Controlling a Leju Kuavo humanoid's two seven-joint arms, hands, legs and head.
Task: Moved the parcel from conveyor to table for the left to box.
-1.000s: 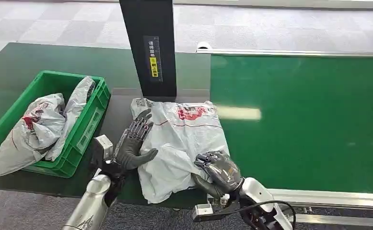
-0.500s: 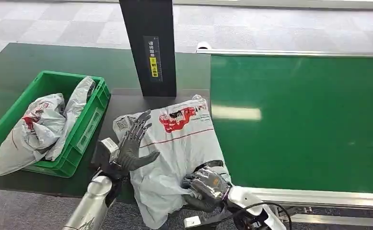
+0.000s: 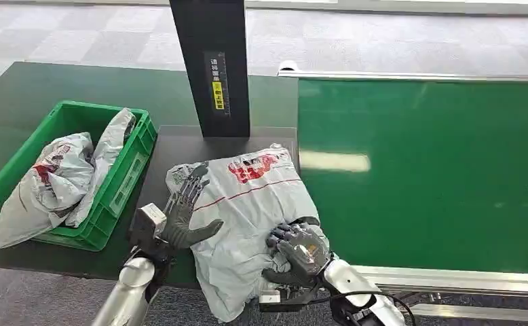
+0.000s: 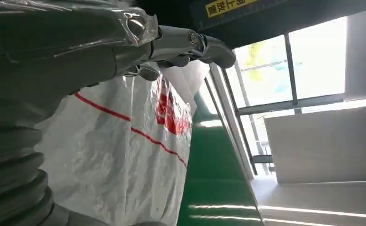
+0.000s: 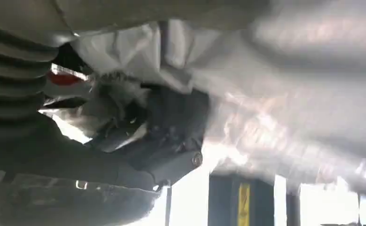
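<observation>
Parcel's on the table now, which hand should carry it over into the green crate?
Left, probably. The left hand rests open on the parcel on its crate side; the right hand is letting go of the parcel's near right edge, away from the crate.

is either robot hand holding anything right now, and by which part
The right robot hand is letting go of the white parcel at its near right edge. The left robot hand rests open-fingered against the parcel's left side, not gripping it.

black post (image 3: 210, 68) carries a small label (image 3: 216, 85) with a yellow band — characters too small to read; parcel (image 3: 248, 210) shows red print — illegible.
</observation>
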